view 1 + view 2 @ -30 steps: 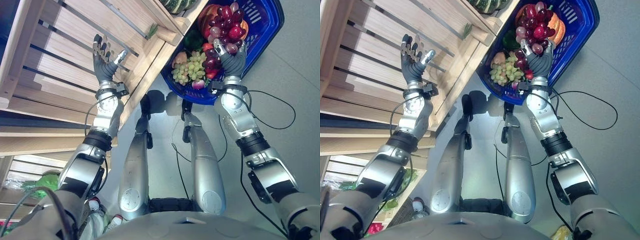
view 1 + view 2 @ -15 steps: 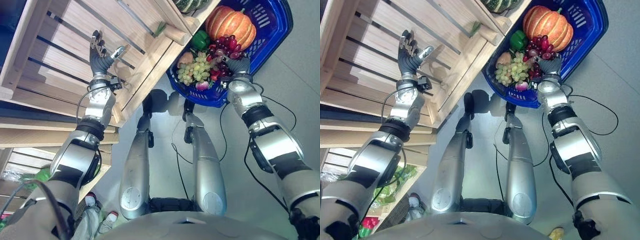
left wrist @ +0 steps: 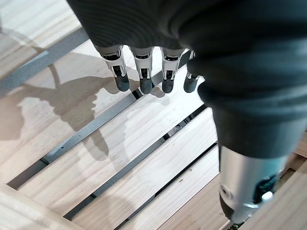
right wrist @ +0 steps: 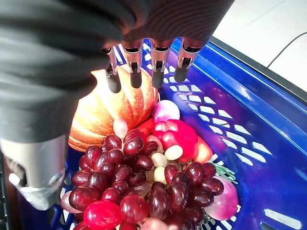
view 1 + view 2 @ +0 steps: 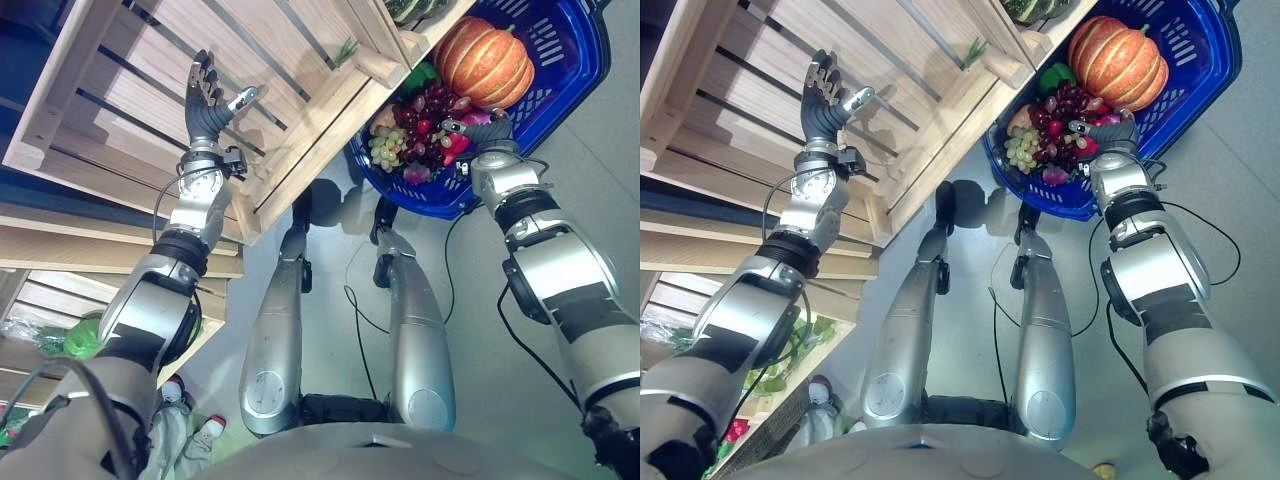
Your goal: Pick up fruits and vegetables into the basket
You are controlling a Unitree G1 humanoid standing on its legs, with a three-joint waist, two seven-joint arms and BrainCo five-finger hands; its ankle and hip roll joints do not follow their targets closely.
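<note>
Red grapes are now seen lying in the blue basket, just beneath the right hand; a second ago they were held up in that hand's curled fingers above the basket, and half a second ago they were being lowered into it. The bunch has been let go: in the right wrist view the fingers are stretched out nearly straight above the fruit, with nothing between them and the thumb. The grapes rest on the heap — against the orange pumpkin on the side past the fingertips, with a red pepper and a pale onion close beside them. Green grapes and a green pepper are seen at the basket's nearer side, toward the left hand.

The left hand is held raised in front of the wooden crate, as before, fingers spread and straight, nothing grasped; its fingertips hover close to the slats without clear contact.

The whole picture has shifted somewhat since the earlier frames, so the camera has moved.

The basket is set on a smooth grey floor, just beside the corner of the crate stand. Pale wooden shelves are stacked below the left arm, and green produce is seen on a lower one — what kind cannot be told.
</note>
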